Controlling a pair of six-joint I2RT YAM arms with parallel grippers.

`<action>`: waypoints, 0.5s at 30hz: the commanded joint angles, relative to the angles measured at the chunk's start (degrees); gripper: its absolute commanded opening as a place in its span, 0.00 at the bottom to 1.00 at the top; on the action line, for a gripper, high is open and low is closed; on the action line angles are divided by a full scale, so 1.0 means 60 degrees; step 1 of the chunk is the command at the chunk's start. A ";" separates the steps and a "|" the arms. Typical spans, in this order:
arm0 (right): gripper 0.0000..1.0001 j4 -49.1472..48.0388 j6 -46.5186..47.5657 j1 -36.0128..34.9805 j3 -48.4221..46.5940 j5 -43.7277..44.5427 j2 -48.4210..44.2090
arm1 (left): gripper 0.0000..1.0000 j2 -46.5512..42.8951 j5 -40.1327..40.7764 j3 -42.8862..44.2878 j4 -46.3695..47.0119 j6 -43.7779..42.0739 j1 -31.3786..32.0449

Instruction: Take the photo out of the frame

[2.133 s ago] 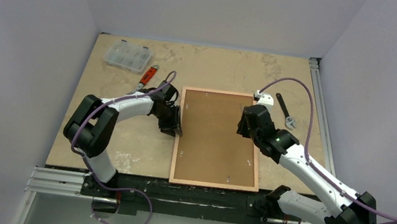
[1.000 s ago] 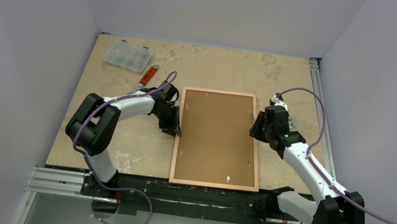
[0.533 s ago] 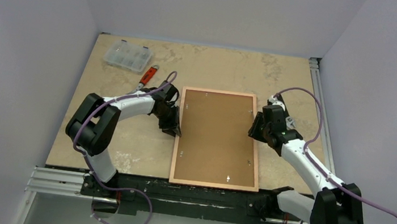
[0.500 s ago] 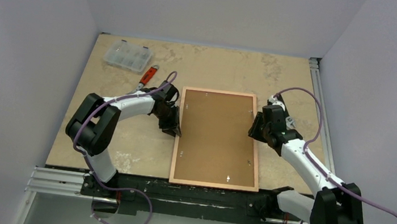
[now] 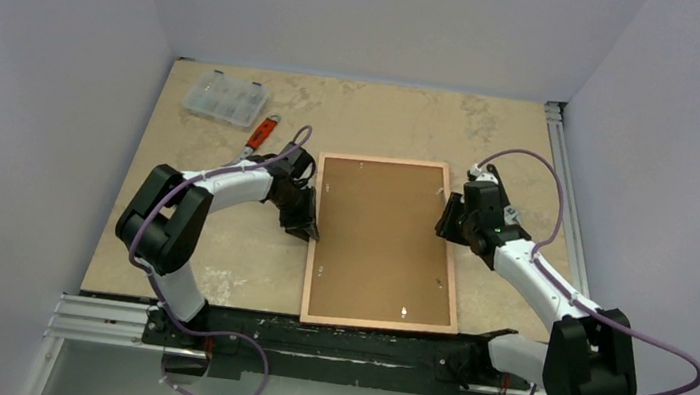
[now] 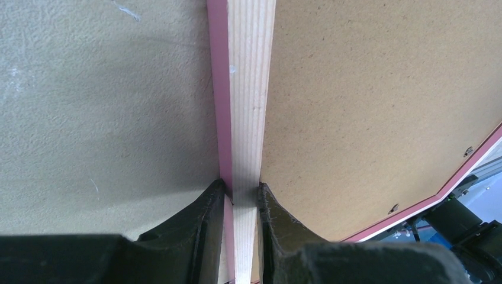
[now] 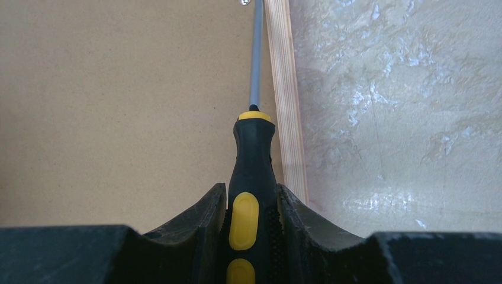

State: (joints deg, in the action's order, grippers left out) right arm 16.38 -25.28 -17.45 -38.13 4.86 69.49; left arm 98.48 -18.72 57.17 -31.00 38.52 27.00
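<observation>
left gripper [image 6: 241,195] is pinching the frame [image 6: 367,89] by its pale rim, one finger on the pink outer side and the other on the inner side, with bare table [image 6: 100,89] to its left and the brown backing [image 7: 118,89] spreading off to its right. right gripper [image 7: 251,198] is clamped on a screwdriver [image 7: 253,148]. its shaft runs straight ahead over the backing, just inside the rim on that gripper's right. a small clip [image 7: 243,2] sits right at the tip; i cannot tell whether they touch. the step looks like working that clip aside. to do it well, hold the left pinch firm so the frame cannot slide, bring the tip low under the clip's tab, and push sideways, not down, so the backing is not gouged. the photo is out of sight, presumably under the backing.
</observation>
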 commanded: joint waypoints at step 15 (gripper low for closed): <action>0.00 -0.1310 0.1577 0.0321 -0.1177 -0.1558 0.0423 | 0.00 -0.0016 0.0059 0.0299 -0.0157 0.0019 -0.0026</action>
State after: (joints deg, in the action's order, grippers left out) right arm 8.23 -18.39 -15.73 -39.07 -3.18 73.03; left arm 98.50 -18.59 57.30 -31.42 38.52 27.00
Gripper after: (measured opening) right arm 0.315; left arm 0.224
